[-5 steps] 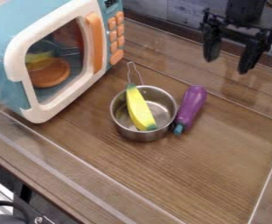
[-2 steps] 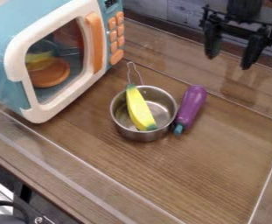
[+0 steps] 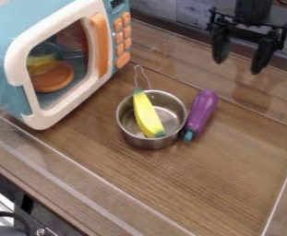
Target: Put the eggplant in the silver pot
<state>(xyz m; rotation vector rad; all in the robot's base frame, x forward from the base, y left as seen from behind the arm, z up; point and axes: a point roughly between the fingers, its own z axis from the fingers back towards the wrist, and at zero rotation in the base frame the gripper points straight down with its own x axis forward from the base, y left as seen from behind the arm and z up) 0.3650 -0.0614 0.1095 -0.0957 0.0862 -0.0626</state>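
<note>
One pot (image 3: pixel 172 100), one eggplant (image 3: pixel 201 113), one banana (image 3: pixel 147 114), one microwave (image 3: pixel 32 103) and one gripper (image 3: pixel 245 48) can be counted. Inside the microwave, one orange dish (image 3: pixel 54 76) is seen, and one wire handle (image 3: pixel 140 68) is counted on the pot.

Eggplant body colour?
Glossy purple, on the eggplant; shows best in the current camera view.

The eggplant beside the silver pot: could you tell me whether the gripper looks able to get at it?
Probably yes: the eggplant lies outside the pot, with nothing on top, and the gripper hangs open.
</note>
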